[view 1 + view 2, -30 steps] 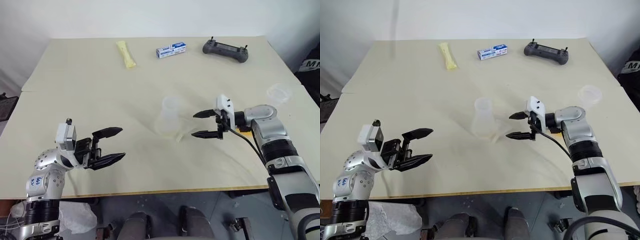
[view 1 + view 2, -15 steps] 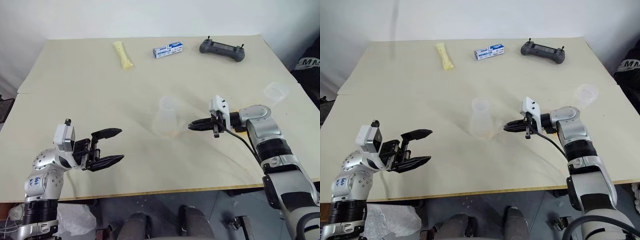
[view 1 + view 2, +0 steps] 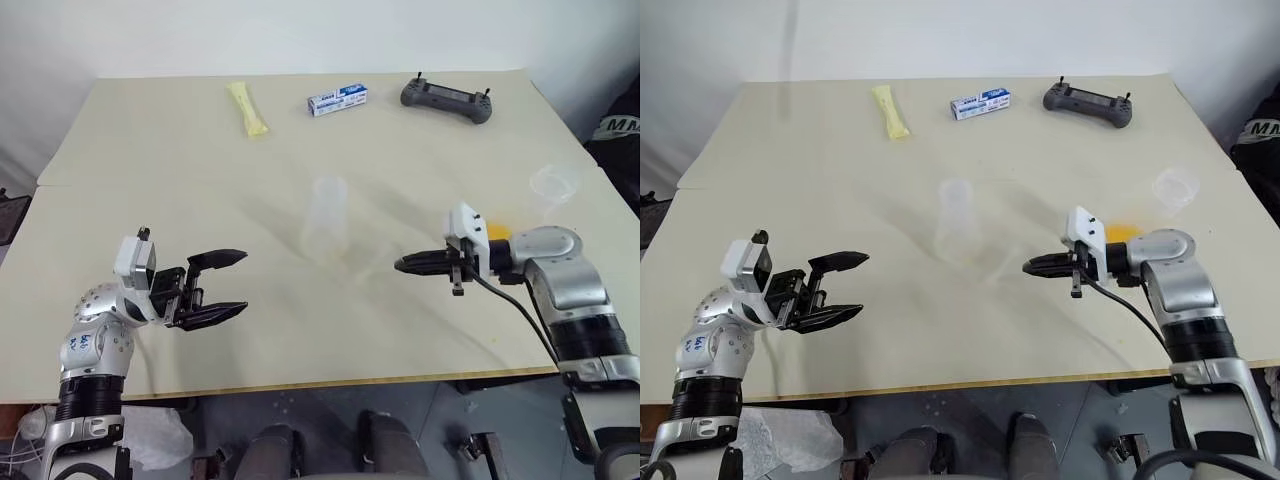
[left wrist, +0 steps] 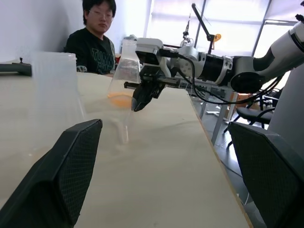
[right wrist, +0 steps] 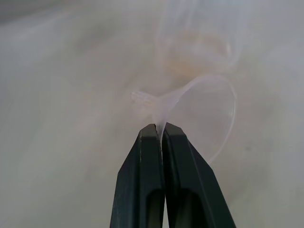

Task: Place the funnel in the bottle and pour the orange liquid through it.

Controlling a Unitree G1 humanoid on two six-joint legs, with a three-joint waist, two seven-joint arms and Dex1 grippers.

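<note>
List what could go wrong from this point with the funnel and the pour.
1. The right tool pinches the funnel by a thin edge of its rim, so it may slip or twist out.
2. The bottle is clear and narrow-necked; a nudge while seating the stem could tip it.
3. The orange liquid sits right behind the right arm, which could knock its flask.

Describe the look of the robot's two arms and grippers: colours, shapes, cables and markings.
Both arms are built of rounded silver-grey metal segments with black ribbed sections lower down. The left gripper and right gripper each carry two black pointed fingers and a white boxy camera block at the wrist. A black cable trails along the right arm. Blue handwritten marks sit on the left arm's rounded joint.
</note>
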